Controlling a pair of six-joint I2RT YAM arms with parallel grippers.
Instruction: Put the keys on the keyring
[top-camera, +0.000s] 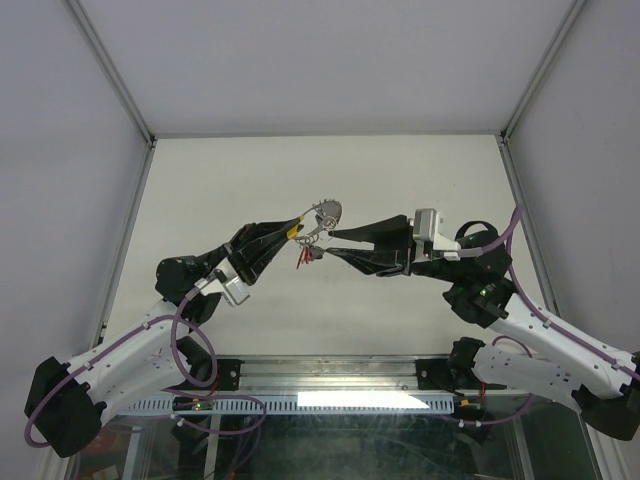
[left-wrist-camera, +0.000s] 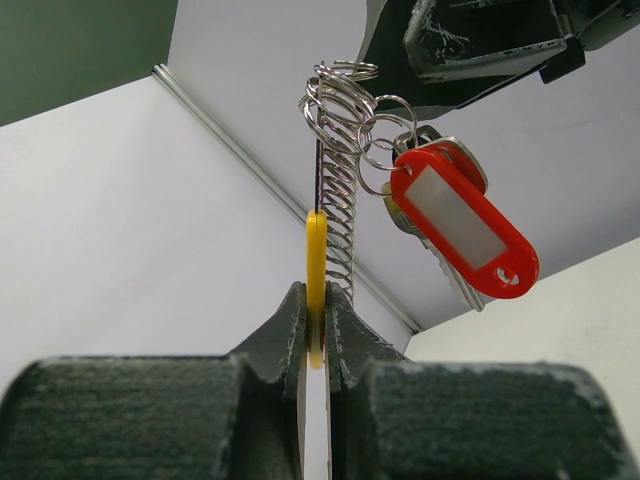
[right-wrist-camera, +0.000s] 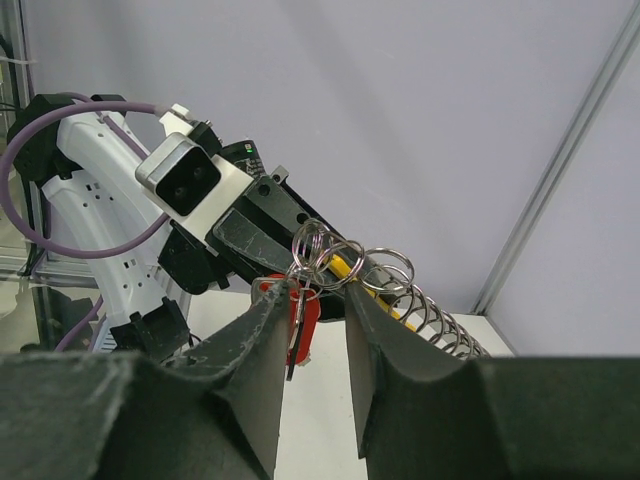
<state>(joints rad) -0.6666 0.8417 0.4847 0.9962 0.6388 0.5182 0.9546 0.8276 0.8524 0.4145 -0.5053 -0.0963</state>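
The keyring (left-wrist-camera: 340, 205) is a silvery coil held up in the air, also in the overhead view as the keyring (top-camera: 327, 212). My left gripper (left-wrist-camera: 316, 297) is shut on a yellow tag (left-wrist-camera: 316, 250) that hangs at the coil. A red-tagged key (left-wrist-camera: 460, 228) and small split rings (left-wrist-camera: 385, 125) dangle from the coil's top end. My right gripper (right-wrist-camera: 318, 290) comes in from the opposite side, jaws apart, with the small split rings (right-wrist-camera: 325, 250) bunched at its fingertips. The red tag (right-wrist-camera: 306, 318) hangs just behind its left finger. From above, both grippers (top-camera: 298, 230) (top-camera: 322, 243) meet over mid-table.
The white table (top-camera: 400, 170) lies below, with grey walls and metal frame posts (top-camera: 110, 70) at the corners. The left arm's camera block (right-wrist-camera: 190, 180) sits close in front of the right gripper.
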